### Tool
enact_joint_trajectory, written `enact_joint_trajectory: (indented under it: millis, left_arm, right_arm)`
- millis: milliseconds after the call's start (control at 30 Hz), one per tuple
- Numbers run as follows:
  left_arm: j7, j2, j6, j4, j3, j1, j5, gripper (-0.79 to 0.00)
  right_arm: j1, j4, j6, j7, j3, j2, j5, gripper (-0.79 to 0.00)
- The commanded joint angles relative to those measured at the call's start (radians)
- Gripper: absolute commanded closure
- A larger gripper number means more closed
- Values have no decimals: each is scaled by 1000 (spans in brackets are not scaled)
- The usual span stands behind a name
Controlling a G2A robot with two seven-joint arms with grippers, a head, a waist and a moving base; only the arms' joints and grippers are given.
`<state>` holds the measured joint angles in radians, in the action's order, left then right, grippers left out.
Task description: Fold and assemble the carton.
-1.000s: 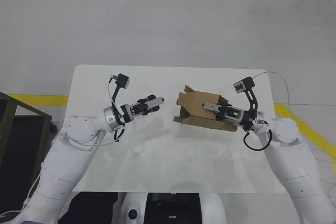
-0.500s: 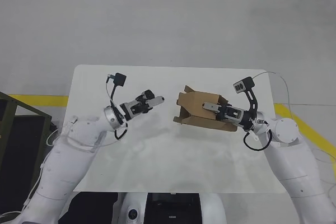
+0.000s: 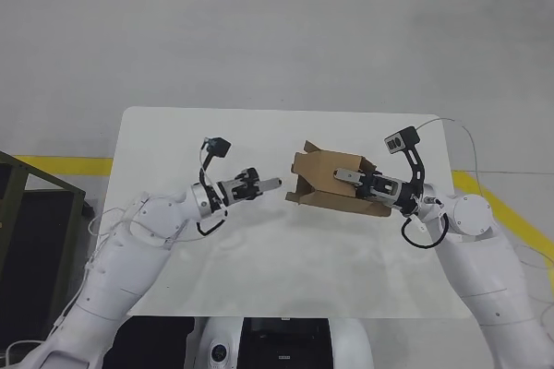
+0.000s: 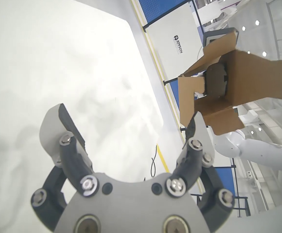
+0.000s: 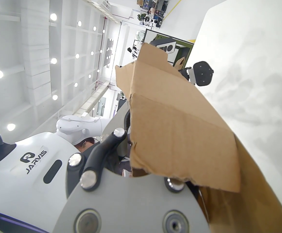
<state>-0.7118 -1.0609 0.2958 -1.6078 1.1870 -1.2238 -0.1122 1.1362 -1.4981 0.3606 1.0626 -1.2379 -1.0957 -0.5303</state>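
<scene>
The brown carton [image 3: 328, 177] is partly unfolded with loose flaps and hangs over the right half of the white table [image 3: 258, 267]. My right gripper [image 3: 351, 177] is shut on one of its walls, one finger lying on top. In the right wrist view the carton [image 5: 177, 124] hides one of the fingers. My left gripper [image 3: 271, 184] is open and empty, just left of the carton. In the left wrist view the left gripper [image 4: 128, 122] has its fingers spread, one fingertip [image 4: 198, 127] overlapping a lower flap of the carton [image 4: 250, 78].
A dark green bin [image 3: 23, 231] stands on the floor left of the table. A yellow floor line [image 3: 74, 166] runs behind it. Bare table surface lies in front of and behind both grippers.
My left arm has moved right across the table, bringing its open gripper close to the carton's left side. The right arm and carton have stayed still.
</scene>
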Motion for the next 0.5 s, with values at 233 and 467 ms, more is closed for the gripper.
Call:
enact_joint_trajectory:
  millis: [233,467]
  left_arm:
    - [-14,-16,-8,7,-78,43,2,-785]
    - [-10,-24,-11,9,-98,65,25,-785]
  right_arm:
    - [20,-36,-17,-38,1,0,20,0]
    - [23,-45,-17,-31,5,0,27,0]
